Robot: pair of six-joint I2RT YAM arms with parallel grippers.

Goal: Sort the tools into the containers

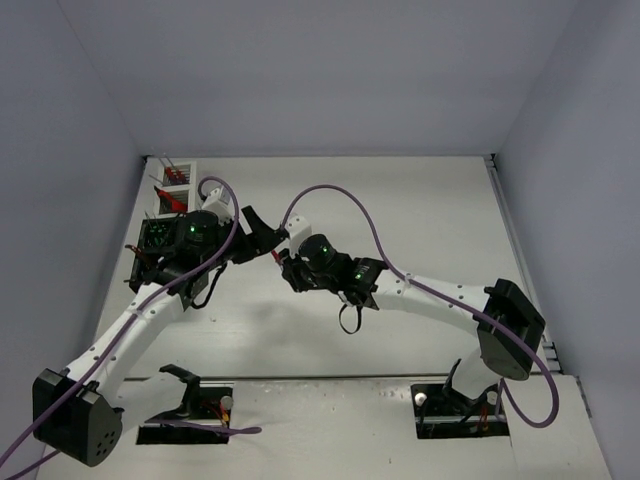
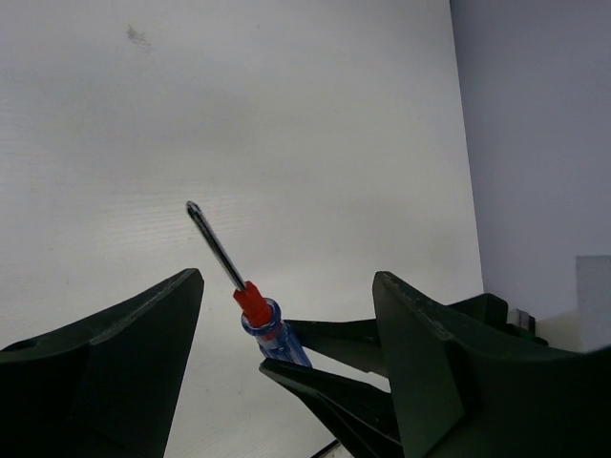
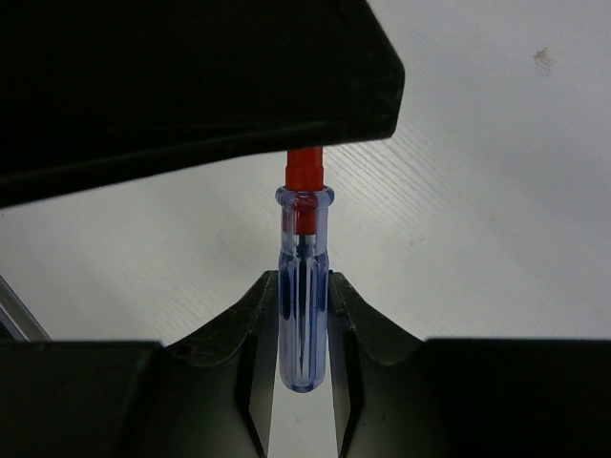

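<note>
A hand-off above the worktop [image 1: 420, 220], away from the containers [image 1: 180, 185].
The left gripper [image 2: 288, 279] stood spread wide; the right gripper [image 3: 304, 296] pinched the screwdriver [image 2: 253, 301] by its smooth handle. Letting go too soon could drop it.

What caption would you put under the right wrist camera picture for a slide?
Right jaws clamp a blue-handled screwdriver by its handle over the white table.

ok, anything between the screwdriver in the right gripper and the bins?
Yes: the left arm. In the top view it and its open left gripper sit between the screwdriver, clamped in the right gripper, and the bins at far left. Otherwise nothing visible on that line.
</note>
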